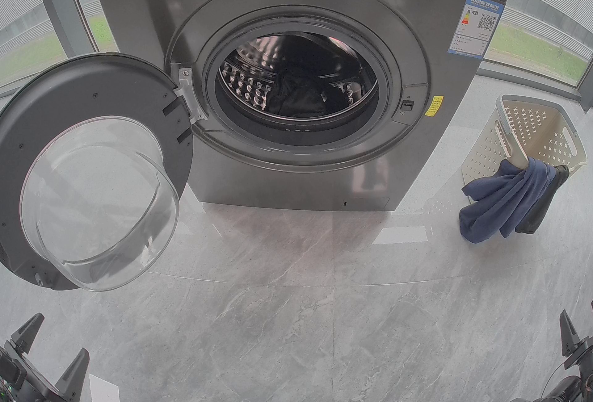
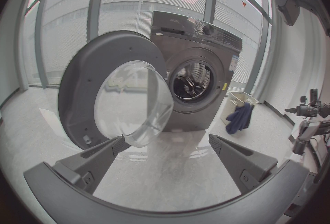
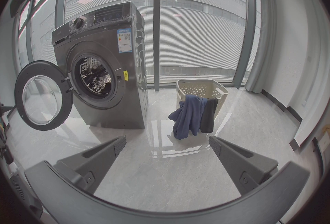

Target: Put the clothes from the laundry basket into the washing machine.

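The grey washing machine stands ahead with its round door swung open to the left. A dark garment lies inside the drum. To the right on the floor stands the white laundry basket. A blue cloth and a dark cloth hang over its front rim. My left gripper is low at the near left, open and empty, just in front of the door. My right gripper is also open and empty, facing the basket and blue cloth from well back.
Glossy grey floor tiles spread between me and the machine. The open door juts out over the floor on the left side. Tall windows and a wall close the space behind and to the right.
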You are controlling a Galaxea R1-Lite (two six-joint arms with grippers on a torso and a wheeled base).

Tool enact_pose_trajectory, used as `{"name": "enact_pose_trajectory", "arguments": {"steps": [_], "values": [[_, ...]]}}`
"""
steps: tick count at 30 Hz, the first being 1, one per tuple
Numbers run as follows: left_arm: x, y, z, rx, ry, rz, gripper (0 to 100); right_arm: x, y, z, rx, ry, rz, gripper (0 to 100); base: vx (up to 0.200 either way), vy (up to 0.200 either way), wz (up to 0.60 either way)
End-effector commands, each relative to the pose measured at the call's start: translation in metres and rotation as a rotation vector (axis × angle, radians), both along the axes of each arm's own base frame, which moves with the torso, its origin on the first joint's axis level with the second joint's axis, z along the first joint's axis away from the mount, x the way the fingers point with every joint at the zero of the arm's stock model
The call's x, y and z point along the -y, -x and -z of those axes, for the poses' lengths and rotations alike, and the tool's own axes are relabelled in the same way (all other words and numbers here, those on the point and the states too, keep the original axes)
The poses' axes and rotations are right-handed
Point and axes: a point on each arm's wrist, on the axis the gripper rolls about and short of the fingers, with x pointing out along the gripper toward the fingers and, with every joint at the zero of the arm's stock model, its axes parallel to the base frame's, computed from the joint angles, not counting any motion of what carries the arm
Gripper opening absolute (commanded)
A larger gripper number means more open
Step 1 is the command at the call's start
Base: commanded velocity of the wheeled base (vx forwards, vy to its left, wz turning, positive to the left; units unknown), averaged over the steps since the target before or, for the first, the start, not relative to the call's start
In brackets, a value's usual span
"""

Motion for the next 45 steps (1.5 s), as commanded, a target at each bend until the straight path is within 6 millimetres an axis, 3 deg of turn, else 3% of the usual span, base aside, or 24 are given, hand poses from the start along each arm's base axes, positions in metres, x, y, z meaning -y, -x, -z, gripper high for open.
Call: {"name": "enact_pose_trajectory", "arguments": {"steps": [1, 6, 10, 16, 18, 28, 40, 45], "values": [[0.001, 0.011, 0.012, 0.059, 0.001, -0.151, 100, 0.001, 0.003, 0.005, 0.016, -0.008, 0.068, 100, 0.000, 0.000, 0.00], [0.000, 0.013, 0.020, 0.015, -0.008, -0.237, 100, -0.001, 0.007, 0.007, 0.029, 0.041, 0.159, 100, 0.000, 0.000, 0.00], [-0.001, 0.016, 0.027, -0.021, -0.020, -0.280, 100, -0.007, 0.010, 0.009, 0.084, 0.047, -0.046, 100, 0.000, 0.000, 0.00], [-0.001, 0.016, 0.026, -0.006, -0.048, -0.260, 100, -0.007, 0.010, 0.010, 0.070, 0.042, -0.077, 100, 0.000, 0.000, 0.00], [0.000, 0.016, 0.026, -0.004, -0.044, -0.237, 100, -0.009, 0.011, 0.014, 0.008, 0.042, -0.173, 100, 0.000, 0.000, 0.00], [0.000, 0.016, 0.027, -0.006, -0.045, -0.238, 100, -0.009, 0.010, 0.014, 0.037, 0.051, -0.161, 100, 0.000, 0.000, 0.00], [0.000, 0.016, 0.026, -0.005, -0.035, -0.240, 100, -0.009, 0.010, 0.014, 0.036, 0.046, -0.161, 100, 0.000, -0.200, 0.00], [0.000, 0.016, 0.027, -0.006, -0.045, -0.238, 100, -0.009, 0.010, 0.014, 0.036, 0.045, -0.161, 100, 0.000, 0.000, -0.48]]}}
